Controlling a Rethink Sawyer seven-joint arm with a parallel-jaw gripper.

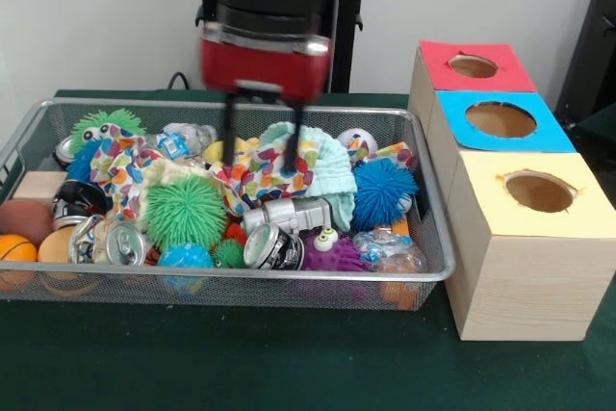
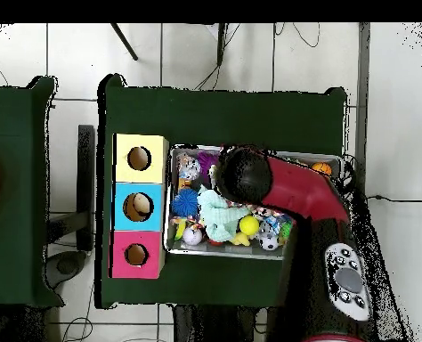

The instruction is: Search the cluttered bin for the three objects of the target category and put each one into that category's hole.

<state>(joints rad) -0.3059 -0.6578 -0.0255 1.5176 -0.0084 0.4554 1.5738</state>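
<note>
Front view: the tool [image 1: 261, 163], fingers spread and empty, hovers over the crowded bin [image 1: 423, 238] above a patterned cloth [image 1: 274, 172]. Nothing is seen delivered to the yellow hole [image 1: 539, 191], blue hole [image 1: 500, 119] or red hole [image 1: 473, 65].

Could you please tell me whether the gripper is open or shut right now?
Open: the gripper hangs over the bin with its two fingers apart, holding nothing.

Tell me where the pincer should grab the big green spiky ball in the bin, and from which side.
Take the green spiky ball from straight above, closing across its round middle. It sits on top of the clutter with its upper half exposed, while cans and a cloth crowd its sides. The soft spikes should compress, so grip deep.
</note>
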